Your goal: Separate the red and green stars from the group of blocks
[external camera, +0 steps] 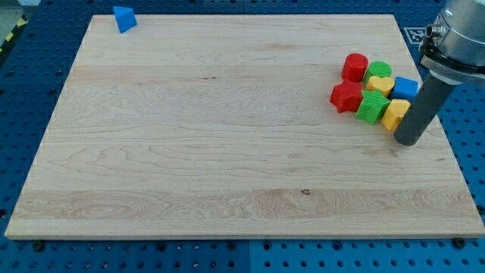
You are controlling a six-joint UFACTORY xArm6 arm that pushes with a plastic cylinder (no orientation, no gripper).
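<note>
A tight group of blocks sits at the view's right. The red star (pixel 347 97) is at the group's left edge, with the green star (pixel 371 107) touching it on the right. Above them are a red cylinder (pixel 355 67), a green cylinder (pixel 380 72) and a yellow heart (pixel 380 84). A blue cube (pixel 405 88) and a yellow block (pixel 395 114) form the group's right side. My tip (pixel 407 141) rests on the board just right of and below the yellow block, close to it or touching it.
A blue triangular block (pixel 124 18) lies alone at the view's top left corner of the wooden board (pixel 227 152). The board's right edge is near my tip. Blue perforated table surrounds the board.
</note>
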